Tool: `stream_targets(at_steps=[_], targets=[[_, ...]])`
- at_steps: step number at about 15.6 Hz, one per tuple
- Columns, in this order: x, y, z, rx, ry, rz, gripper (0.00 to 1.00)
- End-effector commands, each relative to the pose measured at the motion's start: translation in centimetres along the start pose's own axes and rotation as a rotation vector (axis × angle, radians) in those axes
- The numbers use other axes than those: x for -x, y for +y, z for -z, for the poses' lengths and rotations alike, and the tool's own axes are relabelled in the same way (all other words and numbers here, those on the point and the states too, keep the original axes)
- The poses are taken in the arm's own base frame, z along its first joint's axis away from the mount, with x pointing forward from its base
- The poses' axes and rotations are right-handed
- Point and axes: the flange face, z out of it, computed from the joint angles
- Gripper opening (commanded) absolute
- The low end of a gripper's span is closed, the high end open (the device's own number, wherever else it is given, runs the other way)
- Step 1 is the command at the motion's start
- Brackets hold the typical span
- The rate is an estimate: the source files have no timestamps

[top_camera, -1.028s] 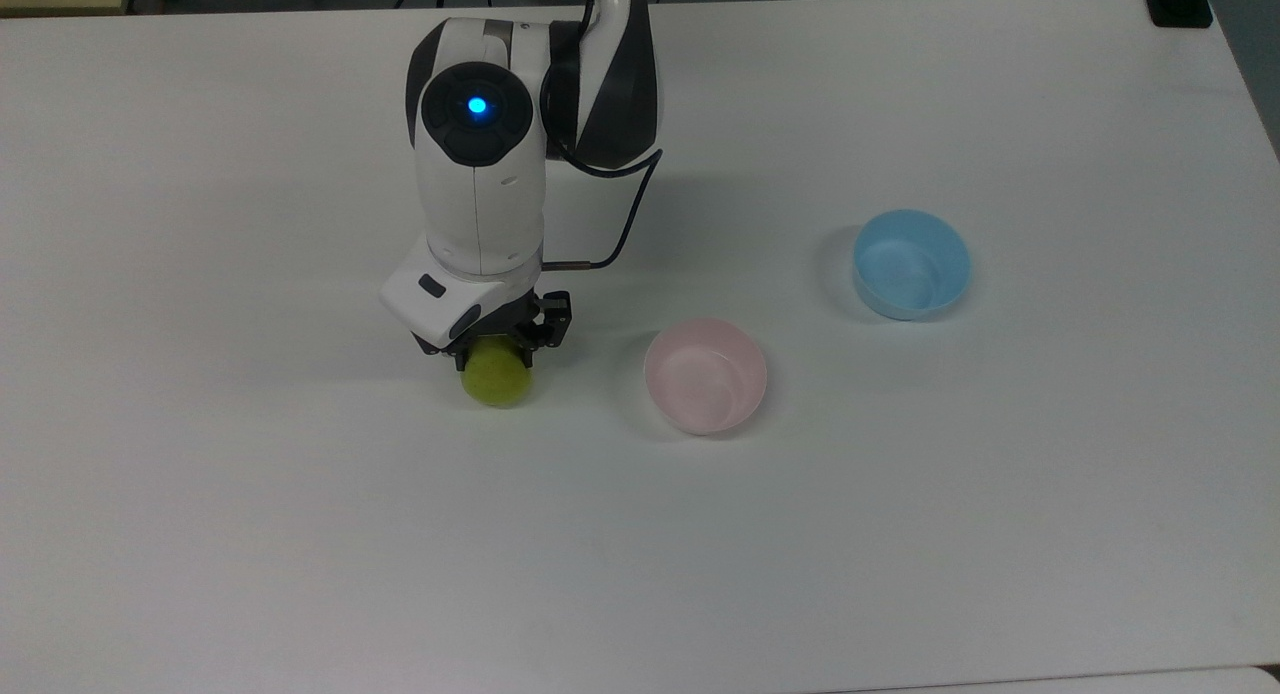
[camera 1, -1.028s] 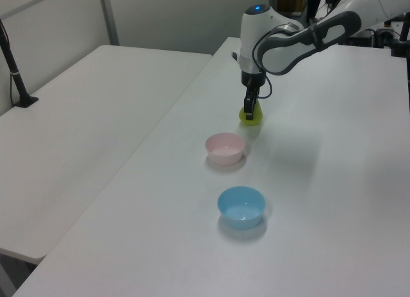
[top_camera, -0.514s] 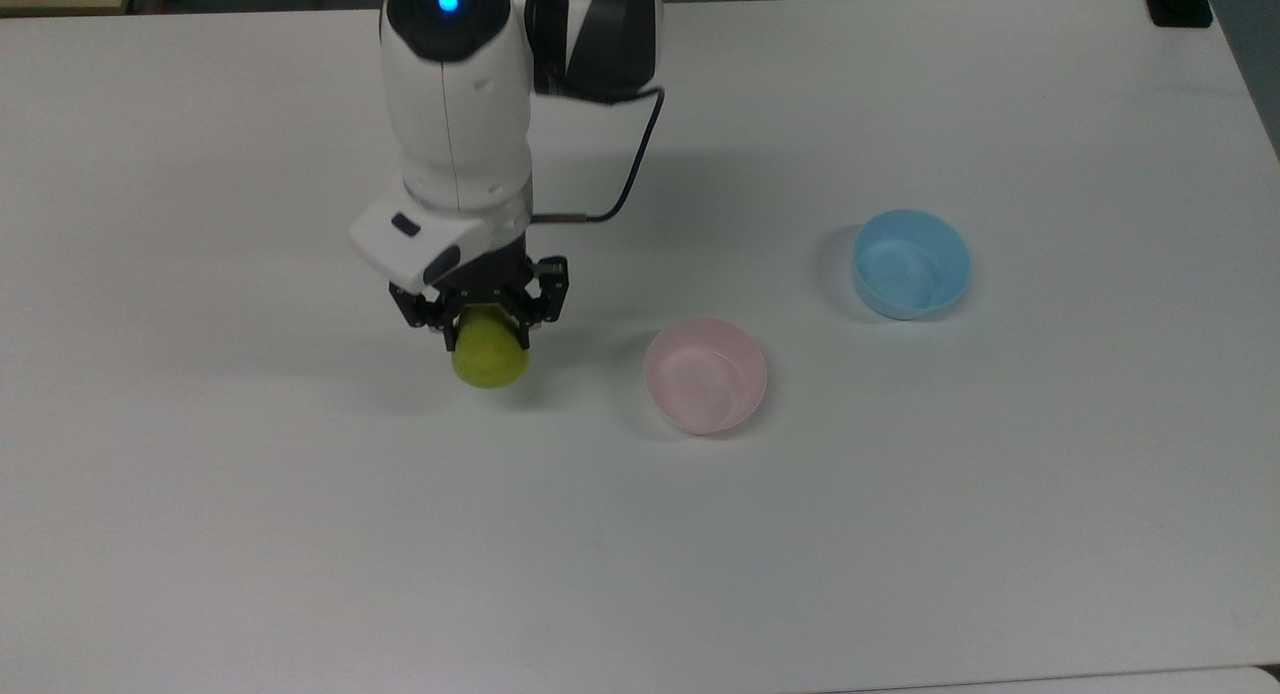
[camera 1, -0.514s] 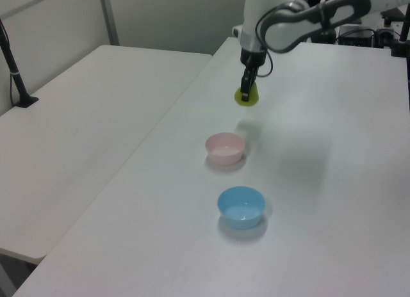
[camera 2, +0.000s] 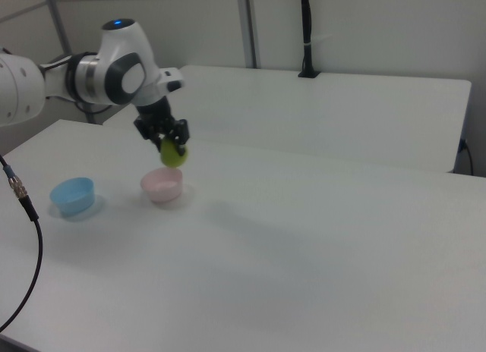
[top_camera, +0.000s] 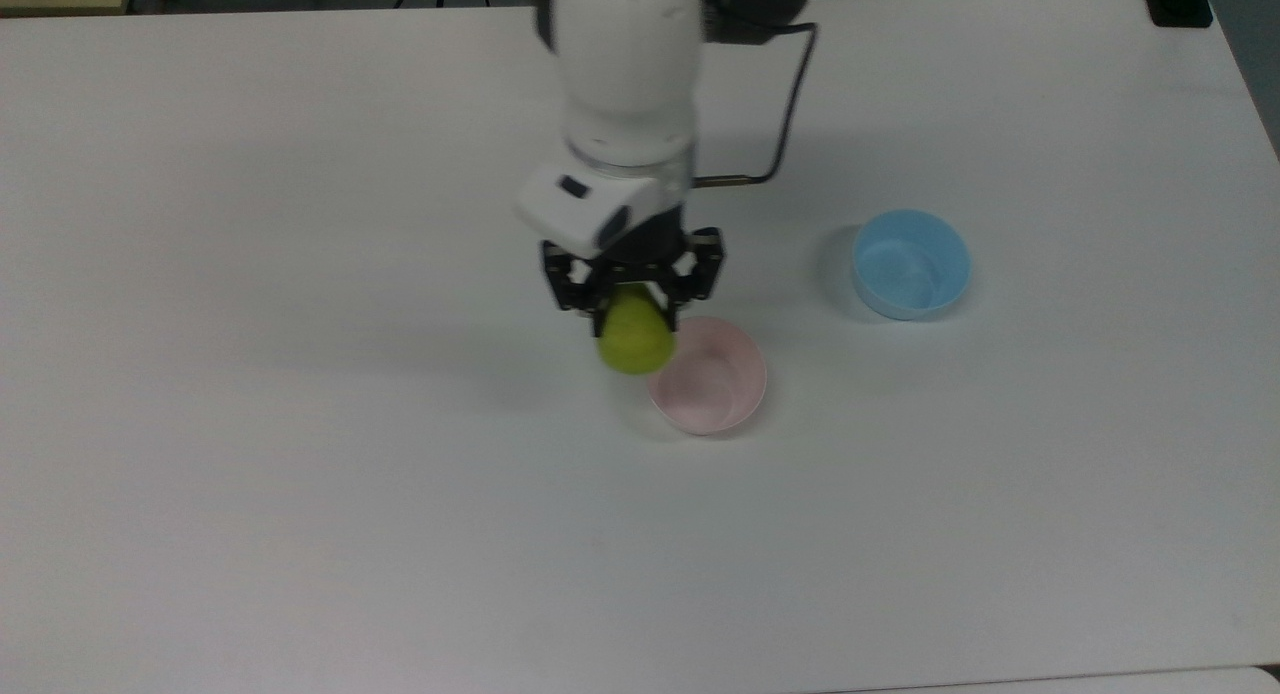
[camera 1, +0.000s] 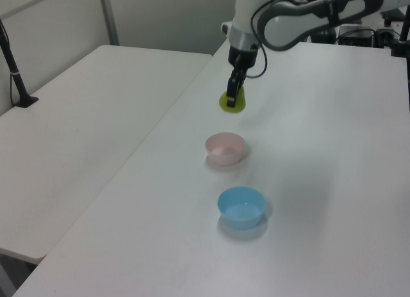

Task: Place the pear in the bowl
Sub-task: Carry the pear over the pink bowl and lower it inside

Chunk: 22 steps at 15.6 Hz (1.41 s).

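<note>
The yellow-green pear (top_camera: 635, 340) (camera 1: 232, 102) (camera 2: 172, 155) hangs in the air, held by its narrow top in my gripper (top_camera: 632, 296) (camera 1: 232, 92) (camera 2: 168, 142), which is shut on it. The pale pink bowl (top_camera: 712, 386) (camera 1: 225, 148) (camera 2: 162, 185) stands upright and empty on the white table. In the top view the pear overlaps the bowl's upper left rim. In the left view the pear floats well above the table, beyond the bowl. In the right view it hangs just above the bowl's far rim.
A light blue bowl (top_camera: 910, 264) (camera 1: 241, 207) (camera 2: 73, 195) stands empty to the right of the pink one in the top view. A second white table (camera 1: 77, 124) adjoins on the left view's left. A black cable (camera 2: 23, 238) hangs at the right view's left edge.
The arm has carried the pear from the table up into the air, then to the top view's right, up to the pink bowl's rim. The bowls have not moved.
</note>
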Motion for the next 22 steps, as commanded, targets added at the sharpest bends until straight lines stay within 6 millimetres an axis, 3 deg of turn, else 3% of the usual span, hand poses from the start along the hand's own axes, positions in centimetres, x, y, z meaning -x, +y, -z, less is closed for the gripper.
stream_targets(at_steps=[1, 3, 5, 9, 12, 13, 14, 15, 18, 21, 22], targets=[[-0.6, -4.6, -1.6, 0.000, -0.011, -0.001, 0.07], [-0.3, -6.5, -3.3, 0.001, -0.027, 0.007, 0.07], [-0.3, -7.2, -4.8, 0.006, -0.028, 0.011, 0.08], [0.1, -7.9, -7.3, 0.014, -0.048, 0.020, 0.27], [0.2, -8.1, -7.8, 0.017, -0.052, 0.026, 0.55], [0.2, -8.1, -7.8, 0.018, -0.051, 0.027, 0.74], [0.1, -8.0, -7.8, 0.021, -0.051, 0.027, 1.00], [0.1, -8.0, -7.7, 0.020, -0.050, 0.027, 1.00], [-0.1, -7.4, -6.0, 0.013, -0.033, 0.018, 1.00], [0.1, -6.1, -1.6, -0.002, -0.022, -0.021, 1.00], [0.9, -4.5, 1.2, -0.005, -0.061, -0.047, 1.00]])
